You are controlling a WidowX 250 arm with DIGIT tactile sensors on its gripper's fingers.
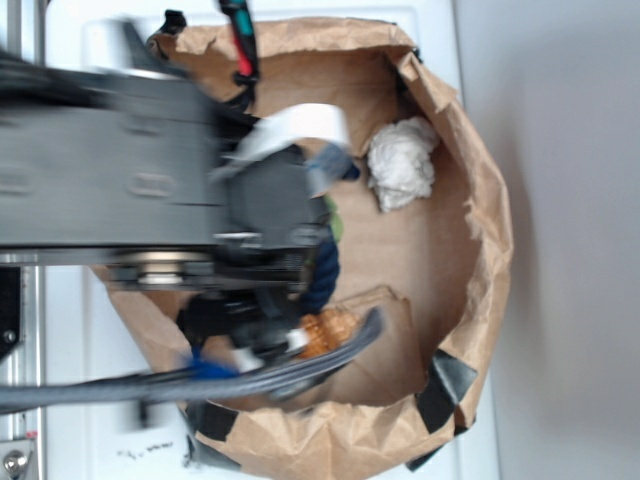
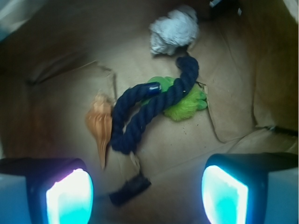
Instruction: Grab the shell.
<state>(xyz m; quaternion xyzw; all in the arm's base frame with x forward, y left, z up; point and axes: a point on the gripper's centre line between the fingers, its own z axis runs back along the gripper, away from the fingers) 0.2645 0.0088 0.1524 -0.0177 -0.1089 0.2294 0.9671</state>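
Note:
The shell (image 2: 100,123) is a small orange-tan spiral lying on the brown paper floor, its pointed tail toward me. It lies ahead of and just inside my left finger (image 2: 67,196). My gripper (image 2: 147,198) is open above the paper with nothing between its fingers. In the exterior view the shell (image 1: 327,333) peeks out below the arm, and the gripper itself is hidden under the blurred arm and cables.
A dark navy rope (image 2: 154,105) curls right beside the shell, over a green fuzzy thing (image 2: 189,105). A white crumpled paper ball (image 2: 174,31) lies farther off. The brown paper bag's walls (image 1: 480,190) ring the area. A dark strip (image 2: 131,189) lies between my fingers.

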